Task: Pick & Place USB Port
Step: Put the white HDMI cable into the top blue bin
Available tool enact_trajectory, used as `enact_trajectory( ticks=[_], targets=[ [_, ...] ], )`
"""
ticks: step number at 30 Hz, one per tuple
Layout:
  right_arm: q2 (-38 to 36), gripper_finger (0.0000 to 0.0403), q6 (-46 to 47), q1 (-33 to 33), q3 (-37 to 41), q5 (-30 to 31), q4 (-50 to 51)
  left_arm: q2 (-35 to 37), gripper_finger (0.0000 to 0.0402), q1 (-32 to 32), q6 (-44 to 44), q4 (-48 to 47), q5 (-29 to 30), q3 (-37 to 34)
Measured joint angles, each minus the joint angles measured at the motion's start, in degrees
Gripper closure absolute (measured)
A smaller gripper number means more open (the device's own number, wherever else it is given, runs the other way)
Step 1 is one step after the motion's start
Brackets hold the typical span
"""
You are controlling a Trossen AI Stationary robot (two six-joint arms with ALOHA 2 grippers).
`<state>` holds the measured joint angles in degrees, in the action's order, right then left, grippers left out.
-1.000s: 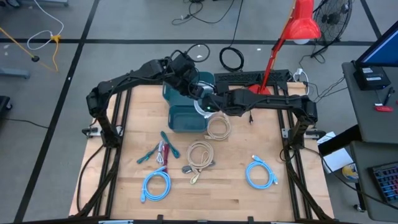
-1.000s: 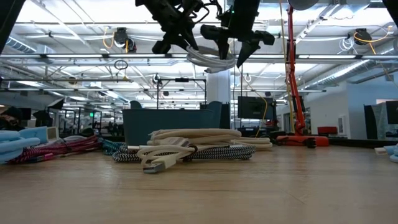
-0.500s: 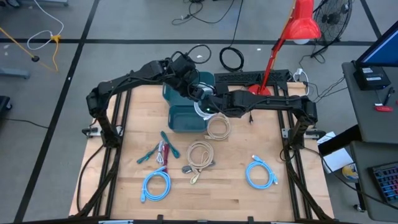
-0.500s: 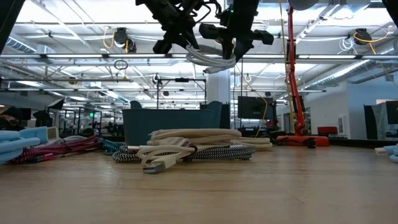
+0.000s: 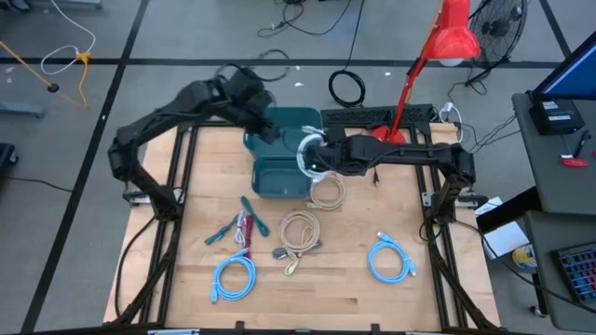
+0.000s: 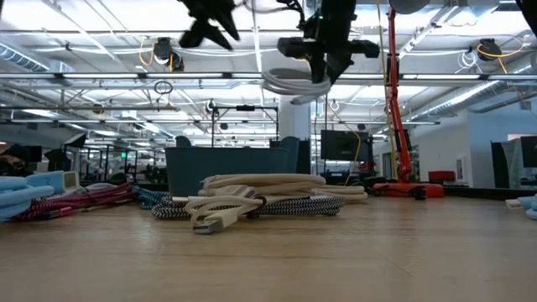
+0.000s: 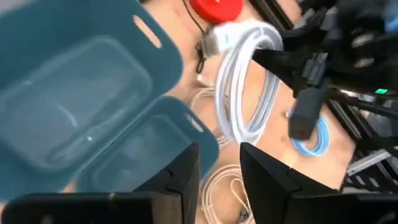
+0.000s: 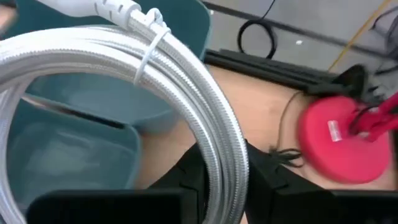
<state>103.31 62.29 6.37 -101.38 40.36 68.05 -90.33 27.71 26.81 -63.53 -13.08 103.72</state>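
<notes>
A white braided USB cable [image 5: 305, 154], coiled and bound with a tie, hangs in the air over the two teal bins [image 5: 279, 172] at the table's far middle. My right gripper [image 8: 227, 168] is shut on it; the low view shows the gripper [image 6: 323, 60] above the coil [image 6: 294, 84]. My left gripper [image 7: 219, 168] stands open and empty, up by the bins' far left corner [image 5: 259, 113], apart from the coil [image 7: 245, 87]. My right gripper pinches the bundled turns of the coil on one side of the loop [image 8: 221, 134] between its two fingers. The fingers point down and lie across the strands. The coil hangs below them, tilted, clear of the bins and the table.
On the wood lie two cream cable coils [image 5: 326, 191] [image 5: 300, 231], two blue coils [image 5: 235, 276] [image 5: 389, 258] and teal and red cables [image 5: 237, 223]. A red lamp's base [image 5: 386, 133] stands at the far right of the bins.
My right gripper has shut on the white coil. My left gripper has then let go of it, opened, and drawn back up and toward the table's far left. The coil now hangs from my right gripper alone, a little lower and farther right.
</notes>
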Motion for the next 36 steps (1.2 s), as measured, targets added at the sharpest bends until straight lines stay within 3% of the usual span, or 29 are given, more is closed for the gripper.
enact_trajectory(
  ticks=[7,12,16,20,23,30,36],
  targets=[
    [0.0,0.0349,1.7,2.4,0.0,-0.9,-2.3,3.9,0.0321,-8.7,3.9,-17.8,20.4,-0.2],
    [0.0,0.0349,-0.9,5.3,0.0,-7.1,-10.8,5.6,0.0359,-14.6,7.3,-13.1,34.3,-0.1],
    [0.0,0.0349,-2.6,8.9,-0.1,-15.1,-10.7,5.6,0.0387,-17.3,5.4,-11.4,42.7,-0.1],
    [0.0,0.0349,-4.5,13.9,-0.1,-26.1,-8.0,5.3,0.0398,-19.1,5.3,-11.3,42.9,-0.2],
    [-0.6,0.0349,-5.0,15.4,-0.2,-29.5,-5.4,4.8,0.0384,-20.1,6.3,-11.3,41.5,-1.3],
    [-0.7,0.0349,-7.6,15.6,-8.0,-30.1,-6.0,4.8,0.0367,-22.8,9.5,-11.1,39.5,-7.5],
    [7.8,0.0349,-9.4,16.5,-18.6,-31.7,-8.5,4.8,0.0382,-25.6,12.9,-10.1,36.6,-11.3]
  ],
)
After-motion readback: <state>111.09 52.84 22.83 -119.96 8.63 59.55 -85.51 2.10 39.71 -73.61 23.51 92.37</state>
